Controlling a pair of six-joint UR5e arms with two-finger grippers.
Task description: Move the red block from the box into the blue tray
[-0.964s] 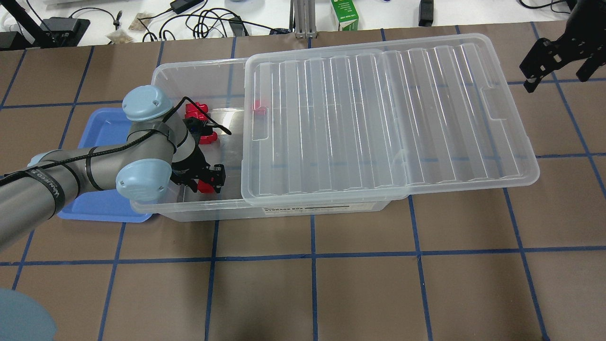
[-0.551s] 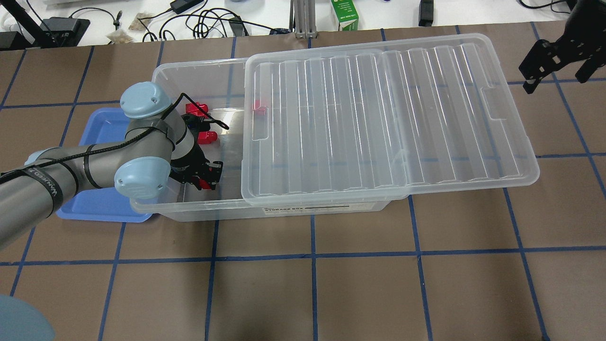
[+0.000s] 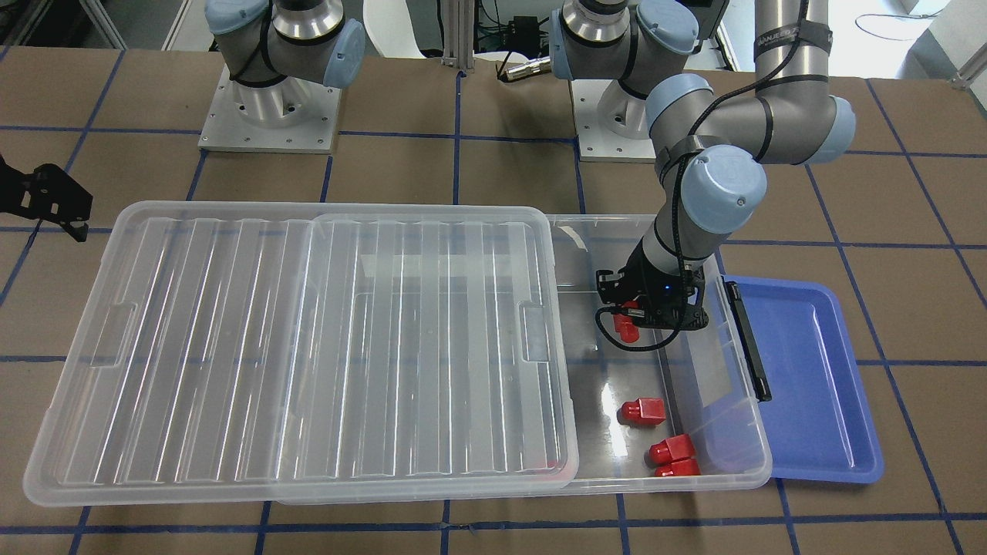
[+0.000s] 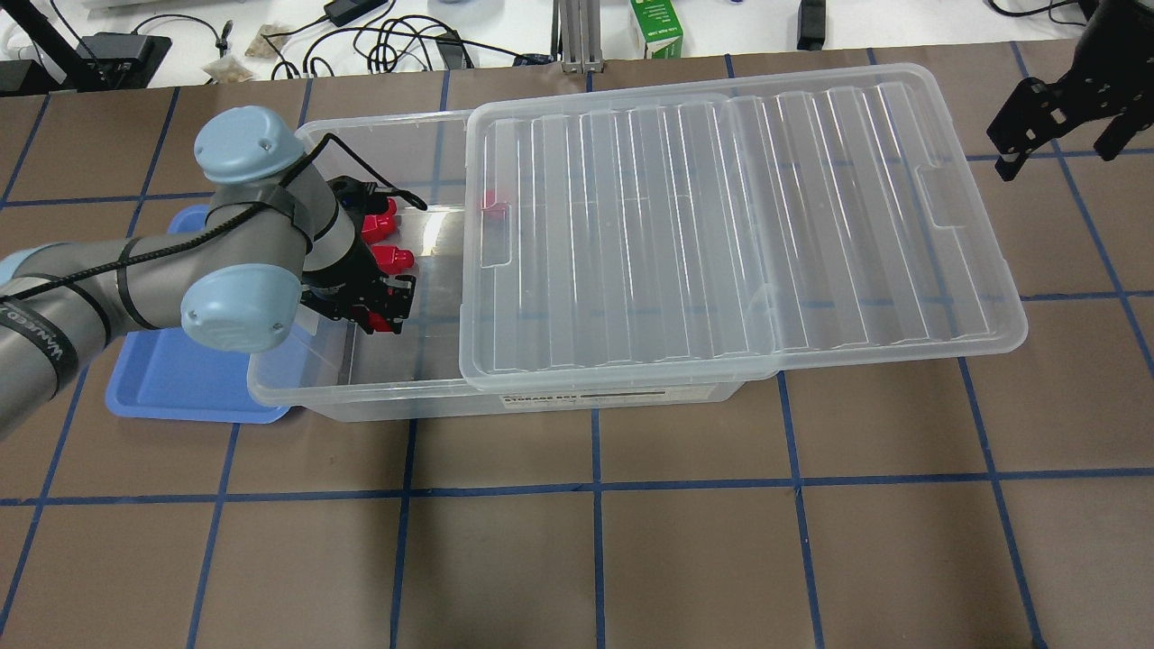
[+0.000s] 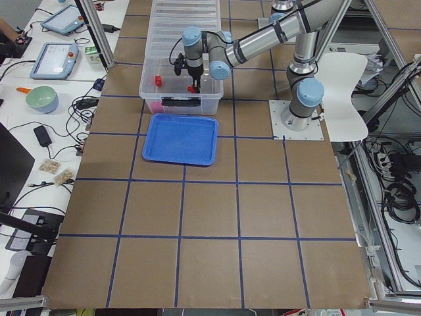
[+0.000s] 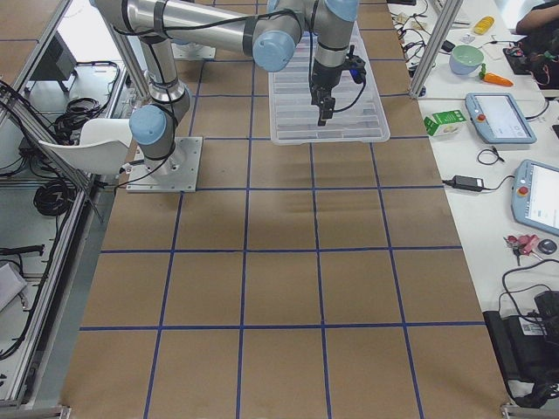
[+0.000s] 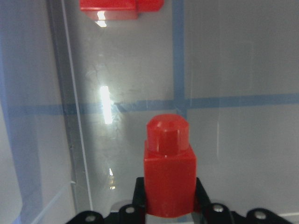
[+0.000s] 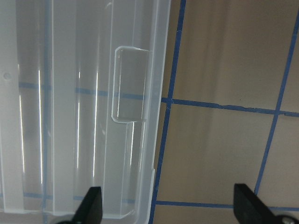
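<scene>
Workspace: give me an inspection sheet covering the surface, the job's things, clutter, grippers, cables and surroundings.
Surface: brown table with a blue tape grid.
Job's things: red block gripped inside the open end of the box; lid slid partway off; other red blocks loose on the box floor; blue tray beside the box, no block in it.
Clutter: nothing seen.
Grippers: left gripper shut on the red block; right gripper open, raised near the lid's end.
Cables: black cable looped at the left wrist; cords beyond the table.
Surroundings: green carton, teach pendants, green bowl off the table.

overhead and front-facing views face each other, both framing the box [image 4: 361, 397].
</scene>
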